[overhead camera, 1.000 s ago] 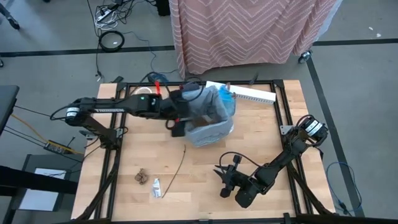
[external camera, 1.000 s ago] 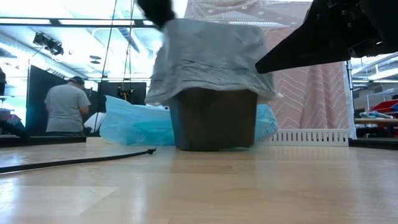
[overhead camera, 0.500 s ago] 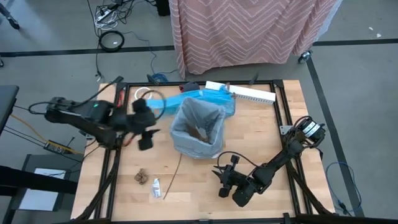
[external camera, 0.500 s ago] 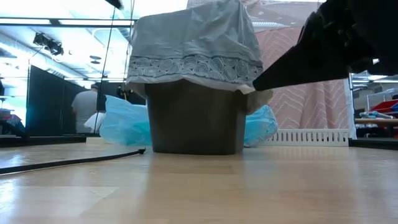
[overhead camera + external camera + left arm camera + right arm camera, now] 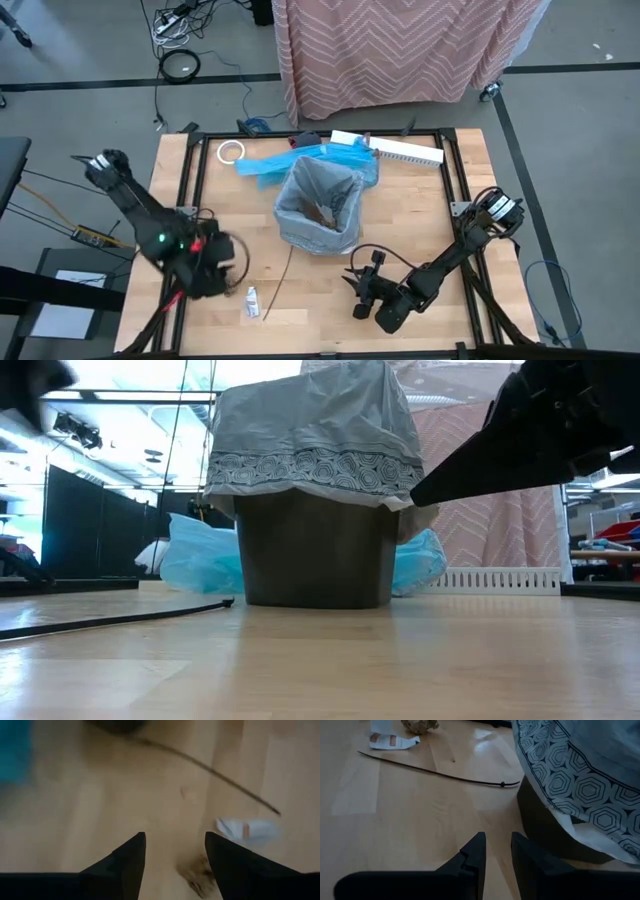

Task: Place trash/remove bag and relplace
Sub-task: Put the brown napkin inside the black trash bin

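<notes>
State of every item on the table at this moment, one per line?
Grey plastic bin liner: fitted over the dark bin, upright, scraps inside.
Brown paper wad: loose on the wood.
Small white tube: lying flat.
Thin stick: lying flat.
Left gripper: jaws open above the wad.
Right gripper: empty, beside the bin.

My overhead camera looks down at a slant on the whole bench (image 5: 420, 220). The low one sits at bench level, facing the lined bin (image 5: 312, 555) close up. Both wrist cameras look down at the wood; they share the thin stick (image 5: 210, 770) and the white tube (image 5: 392, 741).
</notes>
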{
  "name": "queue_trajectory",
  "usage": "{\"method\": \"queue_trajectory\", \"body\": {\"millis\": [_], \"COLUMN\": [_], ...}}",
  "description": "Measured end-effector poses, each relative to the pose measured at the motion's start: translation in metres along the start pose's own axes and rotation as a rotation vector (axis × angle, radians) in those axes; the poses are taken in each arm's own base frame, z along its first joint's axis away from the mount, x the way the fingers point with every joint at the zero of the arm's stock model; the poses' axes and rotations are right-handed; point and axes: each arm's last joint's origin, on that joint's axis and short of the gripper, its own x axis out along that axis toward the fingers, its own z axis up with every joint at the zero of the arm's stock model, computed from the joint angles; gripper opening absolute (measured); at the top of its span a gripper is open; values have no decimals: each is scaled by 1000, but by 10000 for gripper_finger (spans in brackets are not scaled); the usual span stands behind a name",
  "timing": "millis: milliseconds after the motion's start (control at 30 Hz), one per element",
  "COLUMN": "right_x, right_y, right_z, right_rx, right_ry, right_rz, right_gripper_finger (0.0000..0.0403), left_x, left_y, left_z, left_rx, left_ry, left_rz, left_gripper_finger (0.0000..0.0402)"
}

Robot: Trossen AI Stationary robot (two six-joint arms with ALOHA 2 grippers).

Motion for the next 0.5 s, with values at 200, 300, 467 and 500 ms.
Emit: {"method": "queue_trajectory", "body": {"millis": [200, 300, 467, 500], "right_x": [0, 0, 1, 1], "right_y": [0, 0, -1, -1], "right_z": [0, 0, 0, 0], "right_rx": [-2, 0, 3, 5], "right_ry": [1, 0, 1, 1], "right_rz": [0, -1, -2, -3], "right_gripper_finger": [79, 80, 79, 79], "left_x": [31, 46, 67, 71], "left_y": [-20, -25, -39, -42], "left_z": [-46, -60, -73, -75], "left_rx": [-34, -12, 56, 72], "left_ry": [6, 25, 58, 74], "left_rz": [-69, -33, -11, -16], "left_gripper_finger": [212, 212, 212, 212]}}
